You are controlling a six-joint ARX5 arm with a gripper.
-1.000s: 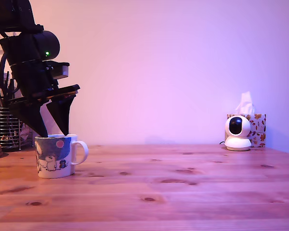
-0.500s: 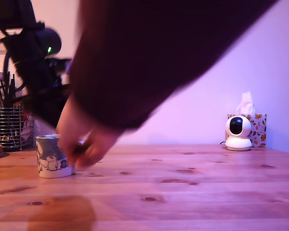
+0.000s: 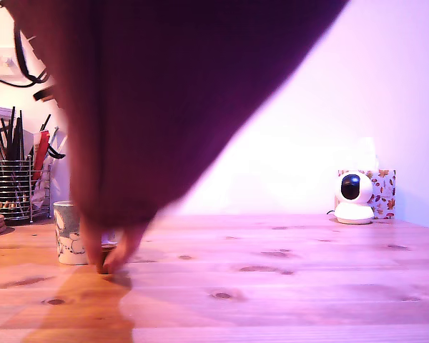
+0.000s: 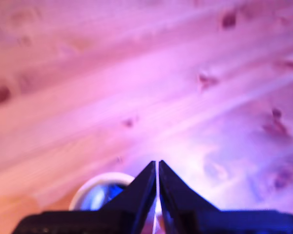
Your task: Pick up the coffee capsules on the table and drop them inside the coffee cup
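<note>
Arm withdrawn from coffee cup (image 3: 68, 232); sleeve (image 3: 179, 93) now fills view, hand (image 3: 111, 254) lowered to tabletop (image 3: 286, 286), likely resetting. Tool (image 4: 157, 168) closed, empty.

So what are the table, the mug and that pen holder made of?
The table looks like wood with a smooth, faintly glossy finish: grain lines and dark knots show. The mug looks like glazed ceramic, white with a printed band, though a sleeve partly hides it. The pen holder appears to be metal wire mesh.
</note>
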